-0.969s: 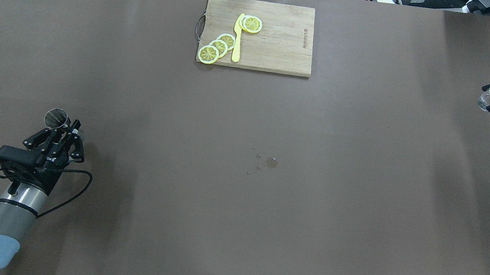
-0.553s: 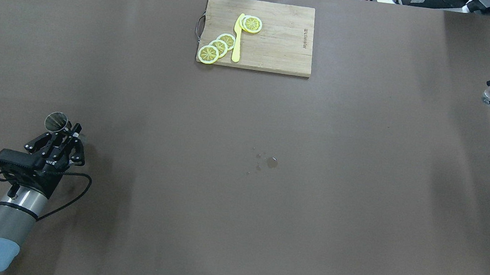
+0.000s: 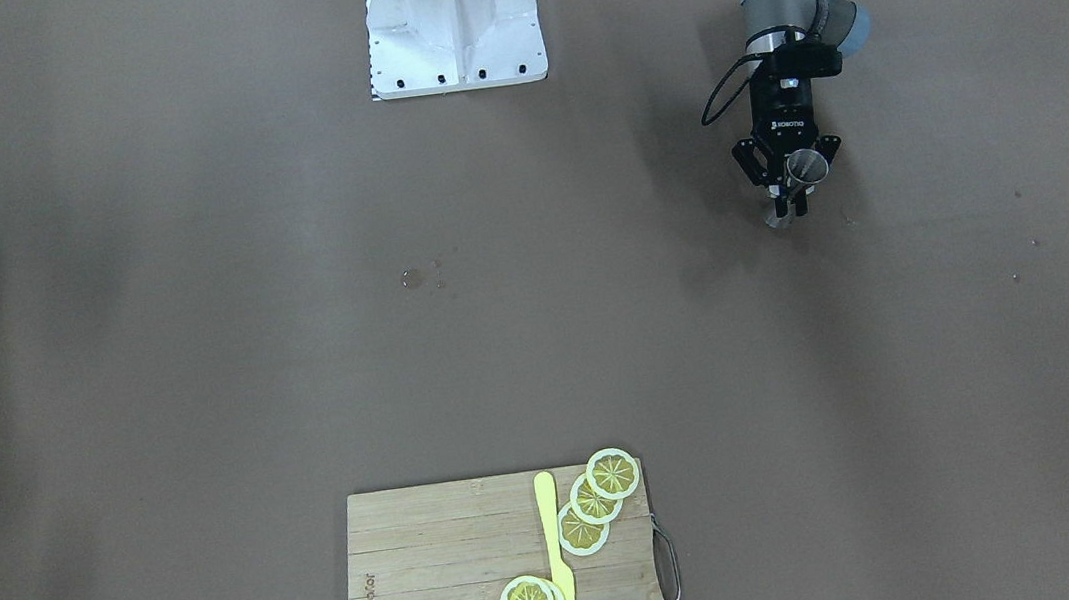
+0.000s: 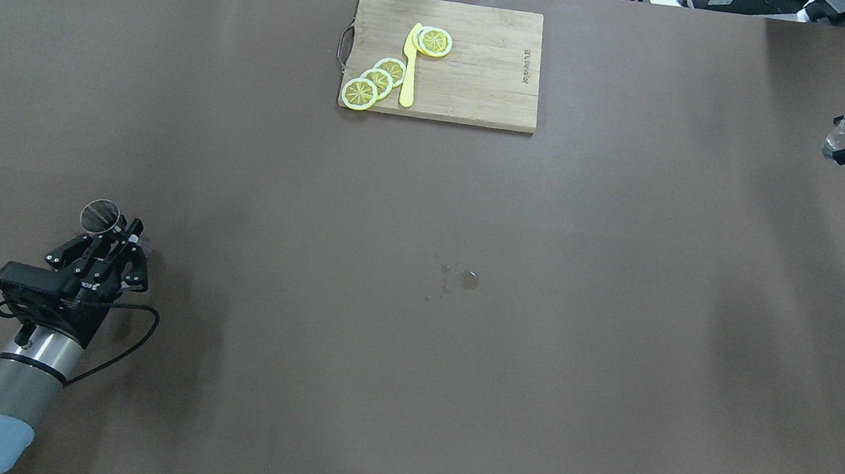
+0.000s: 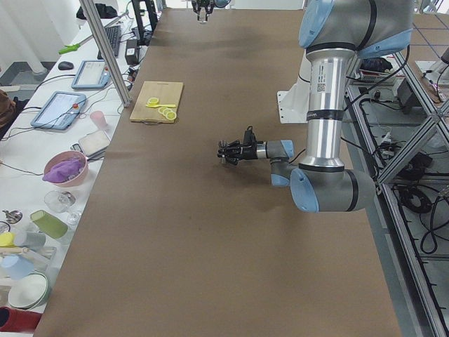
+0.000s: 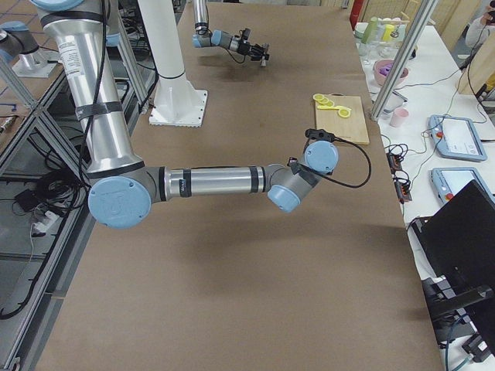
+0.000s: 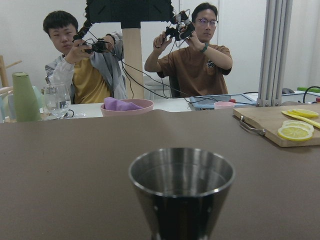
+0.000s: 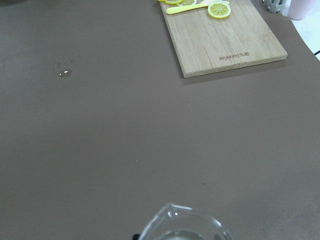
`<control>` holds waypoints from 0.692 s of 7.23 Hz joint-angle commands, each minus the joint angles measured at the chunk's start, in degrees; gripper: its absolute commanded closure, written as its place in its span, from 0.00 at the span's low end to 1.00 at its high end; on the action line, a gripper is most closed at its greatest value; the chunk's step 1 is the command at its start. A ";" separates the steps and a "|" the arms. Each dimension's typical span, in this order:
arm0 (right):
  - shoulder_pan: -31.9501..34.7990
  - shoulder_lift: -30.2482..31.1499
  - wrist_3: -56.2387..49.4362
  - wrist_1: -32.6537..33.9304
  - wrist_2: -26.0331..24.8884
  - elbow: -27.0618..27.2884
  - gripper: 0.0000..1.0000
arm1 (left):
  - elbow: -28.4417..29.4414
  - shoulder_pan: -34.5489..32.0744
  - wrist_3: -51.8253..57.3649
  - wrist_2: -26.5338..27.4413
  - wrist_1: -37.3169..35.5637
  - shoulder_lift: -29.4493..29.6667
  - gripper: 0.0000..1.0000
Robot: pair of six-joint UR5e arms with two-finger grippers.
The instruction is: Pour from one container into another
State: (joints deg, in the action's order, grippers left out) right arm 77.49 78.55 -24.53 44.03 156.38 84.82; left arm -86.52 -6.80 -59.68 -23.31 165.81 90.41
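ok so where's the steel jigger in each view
Front-facing: jigger upper right.
Overhead: lower left.
Exterior left: centre.
Exterior right: top centre.
Left wrist: bottom centre, close up.
Right wrist: not in it.
Shared landmark: the wooden cutting board.

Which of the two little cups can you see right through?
The glass cup with the pouring lip, held in the right gripper. The other one, the jigger in the left gripper, is shiny grey metal.
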 commanded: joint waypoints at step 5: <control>-8.39 9.34 12.19 -2.88 -14.49 16.07 1.00 | 0.12 0.29 0.09 -0.07 1.10 0.12 0.59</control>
State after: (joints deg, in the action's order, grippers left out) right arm 71.27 86.75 -15.68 43.20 145.79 99.23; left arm -86.40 -6.54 -59.62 -23.37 166.81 90.52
